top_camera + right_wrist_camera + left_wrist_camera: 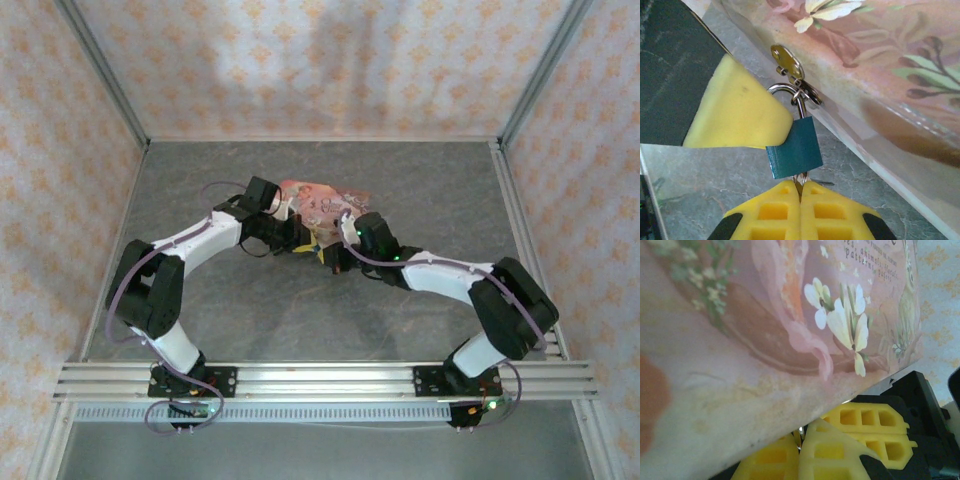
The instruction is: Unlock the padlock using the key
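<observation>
Tin (880, 55) — glossy printed metal, smooth. Beside the tin, the padlock (794, 148) has a matt teal body and a shiny metal shackle (784, 89). The key (799, 178) glints bare metal. Right gripper (800, 187) pads are matt yellow plastic. Table (695, 185) — smooth, marbled grey.

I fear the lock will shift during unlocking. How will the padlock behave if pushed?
The padlock probably shifts little, since the left gripper steadies it where it hangs by its shackle from the clasp on the tin. It looks small, so likely light. Its smooth sides may slip.
</observation>
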Controlling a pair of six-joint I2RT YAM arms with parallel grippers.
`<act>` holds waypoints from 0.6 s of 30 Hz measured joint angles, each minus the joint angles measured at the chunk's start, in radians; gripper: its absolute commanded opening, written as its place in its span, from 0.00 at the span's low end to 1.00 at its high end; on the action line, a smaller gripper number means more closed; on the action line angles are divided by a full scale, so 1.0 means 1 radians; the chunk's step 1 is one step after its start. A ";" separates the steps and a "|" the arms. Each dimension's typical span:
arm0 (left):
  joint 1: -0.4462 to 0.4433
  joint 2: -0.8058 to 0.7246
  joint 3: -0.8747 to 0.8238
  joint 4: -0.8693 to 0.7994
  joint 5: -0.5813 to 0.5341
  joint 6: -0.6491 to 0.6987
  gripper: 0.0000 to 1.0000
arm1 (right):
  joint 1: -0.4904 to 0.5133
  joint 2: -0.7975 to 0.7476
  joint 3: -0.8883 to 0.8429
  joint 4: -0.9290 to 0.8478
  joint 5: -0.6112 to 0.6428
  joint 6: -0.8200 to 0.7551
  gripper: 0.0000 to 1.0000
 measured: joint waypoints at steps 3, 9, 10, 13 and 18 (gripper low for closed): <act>0.002 0.000 0.000 0.000 -0.004 0.003 0.00 | -0.008 0.013 -0.003 0.023 -0.031 0.038 0.00; 0.006 0.000 0.000 -0.001 -0.016 0.007 0.00 | -0.026 0.046 -0.032 0.131 -0.082 0.120 0.00; 0.006 0.000 0.000 -0.001 -0.019 0.011 0.01 | -0.028 0.048 -0.035 0.139 -0.085 0.126 0.07; 0.006 0.000 0.000 -0.002 -0.022 0.021 0.05 | -0.027 0.048 -0.035 0.134 -0.077 0.119 0.24; 0.001 0.002 -0.002 0.000 -0.022 0.021 0.05 | -0.026 0.031 -0.035 0.100 -0.049 0.089 0.28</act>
